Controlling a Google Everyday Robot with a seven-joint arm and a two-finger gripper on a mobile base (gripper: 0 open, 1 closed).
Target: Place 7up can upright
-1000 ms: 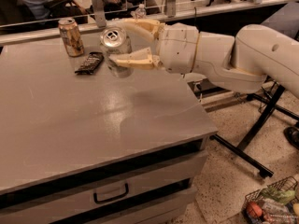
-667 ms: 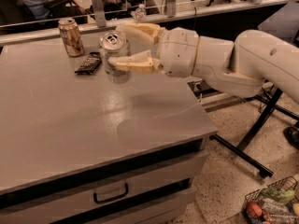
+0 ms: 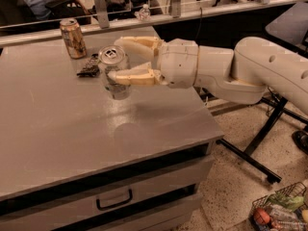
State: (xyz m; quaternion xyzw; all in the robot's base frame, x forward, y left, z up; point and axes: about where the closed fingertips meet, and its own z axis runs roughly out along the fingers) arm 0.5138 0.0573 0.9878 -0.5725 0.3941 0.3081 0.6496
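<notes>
The gripper [image 3: 115, 60] grips the upright 7up can [image 3: 115, 83] between its two fingers, at the table's [image 3: 72, 138] far side; a gold can [image 3: 73, 37] stands behind; a dark object [image 3: 90, 65] lies just beside.

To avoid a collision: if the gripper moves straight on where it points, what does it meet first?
Beyond the 7up can it holds, the gripper would probably pass over the dark flat object lying on the table just ahead; depth is unclear.

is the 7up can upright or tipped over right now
Upright: the 7up can is vertical, silver top facing up, clasped by the gripper above the table.
</notes>
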